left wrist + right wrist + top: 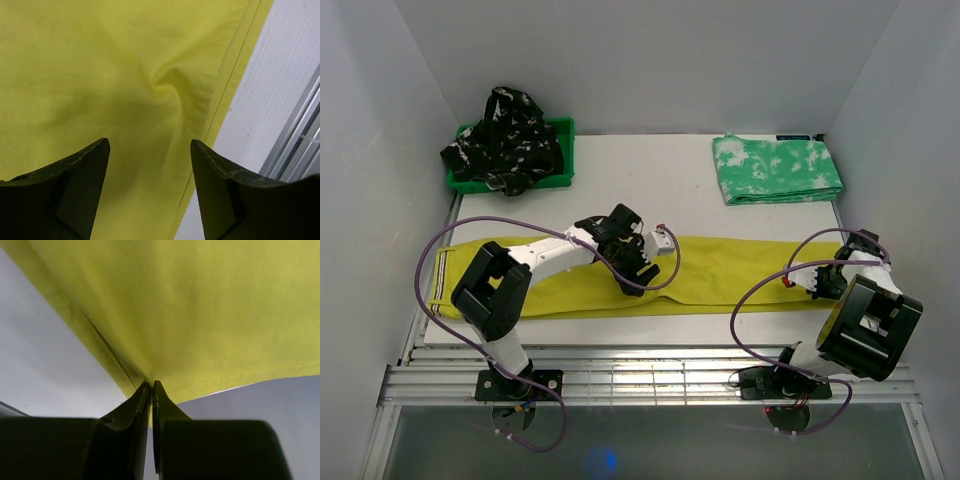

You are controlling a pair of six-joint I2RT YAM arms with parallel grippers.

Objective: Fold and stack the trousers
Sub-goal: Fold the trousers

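Observation:
The mustard-yellow trousers lie stretched left to right across the front of the table. My left gripper is open above their middle; in the left wrist view its fingers straddle a small pucker in the cloth near the hem. My right gripper is shut on the trousers' right end; the right wrist view shows the yellow corner pinched between the fingertips. The green-and-white pair lies folded at the back right. The black patterned pair is heaped in the bin.
A green plastic bin stands at the back left. White walls close in on the left, right and back. A slatted metal rail runs along the near edge by the arm bases.

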